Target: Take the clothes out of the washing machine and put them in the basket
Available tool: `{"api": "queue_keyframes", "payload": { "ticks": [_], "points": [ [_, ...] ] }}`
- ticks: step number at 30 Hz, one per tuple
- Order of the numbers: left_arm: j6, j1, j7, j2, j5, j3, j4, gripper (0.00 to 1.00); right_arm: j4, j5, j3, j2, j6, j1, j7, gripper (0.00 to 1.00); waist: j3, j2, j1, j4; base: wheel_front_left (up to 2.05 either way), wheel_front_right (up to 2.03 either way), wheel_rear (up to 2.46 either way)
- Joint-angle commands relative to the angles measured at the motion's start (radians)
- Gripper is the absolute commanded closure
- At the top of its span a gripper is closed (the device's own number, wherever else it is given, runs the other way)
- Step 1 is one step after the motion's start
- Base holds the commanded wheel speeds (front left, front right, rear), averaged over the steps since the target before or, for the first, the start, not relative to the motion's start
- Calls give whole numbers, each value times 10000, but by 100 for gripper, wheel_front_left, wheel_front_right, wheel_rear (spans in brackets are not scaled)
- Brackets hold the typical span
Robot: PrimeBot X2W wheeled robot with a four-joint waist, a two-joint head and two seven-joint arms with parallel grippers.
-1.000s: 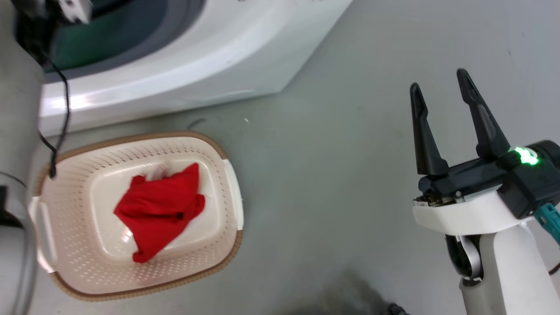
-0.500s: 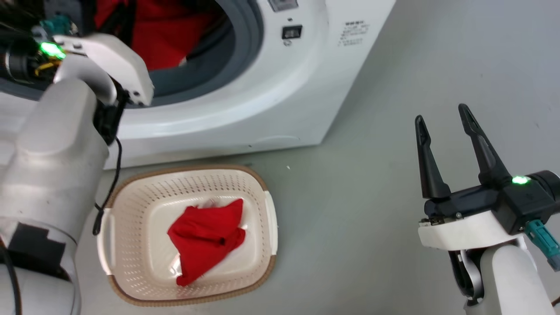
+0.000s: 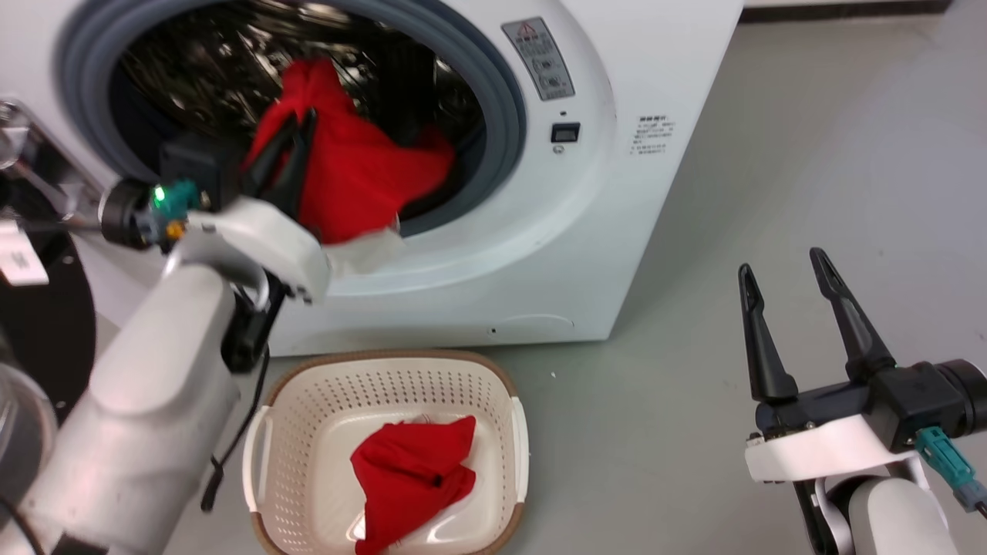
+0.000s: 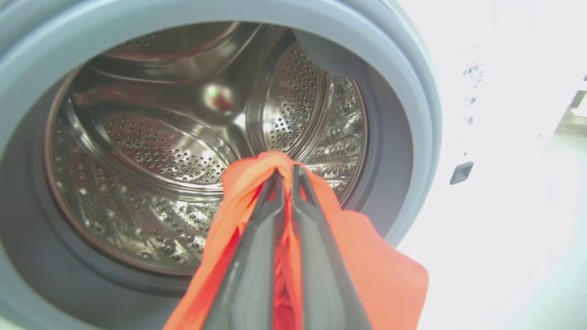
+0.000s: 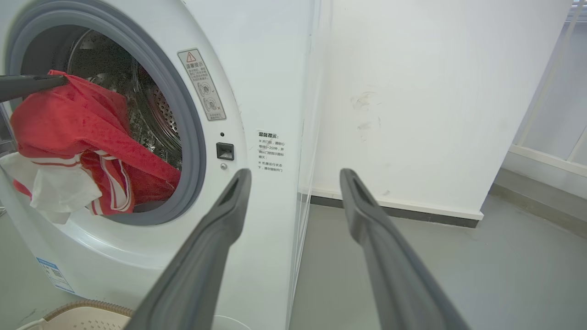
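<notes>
Closest in, the right end effector [image 3: 780, 262] hangs over bare floor [image 3: 655, 401] at the lower right. Its two dark fingers are spread wide and hold nothing, so it's a spectator on this one.

Next out, the basket [image 3: 385, 364] sits on the floor just in front of the washing machine [image 3: 617, 231], and one red garment [image 3: 412, 474] lies crumpled on its bottom. That's one home!

Up past the basket, the left end effector [image 3: 299, 123] is at the mouth of the porthole, fingers pressed together on a second red garment [image 3: 355, 181]. The left wrist view shows the cloth bunched over the tips and draping down either side. The piece hangs across the grey gasket [image 3: 505, 116], its white panel and striped trim spilling over the lower lip. So it's partly out of the machine, not clear of it.

Deepest of all is the steel drum [image 4: 160, 151]. The walls on show look bare, but the held cloth hides the lower front, so I can't rule out more in there.

My read is one piece delivered and one pinched at the door. The carry down to the basket and the release are yet to do.
</notes>
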Motion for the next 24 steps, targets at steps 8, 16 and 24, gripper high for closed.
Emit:
{"api": "queue_keyframes", "payload": {
  "ticks": [8, 16, 24],
  "points": [
    [948, 2346, 875, 906, -106, -168, -3646, 100, 52, -29, -82, 14, -11, 467, -18, 0, -736, 0, 3, 416, 0, 0, 0],
    [1662, 3926, 2277, 1680, -311, -484, -6142, 100, 2, -4, 9, 14, -11, 494, -18, 0, -678, 0, 3, 451, 0, 0, 0],
    [1514, 4734, 2898, 1576, -831, -899, -5426, 100, -68, 43, 72, 14, -11, 75, -18, 0, -23, 0, 3, 222, 0, 0, 0]
  ]
}}
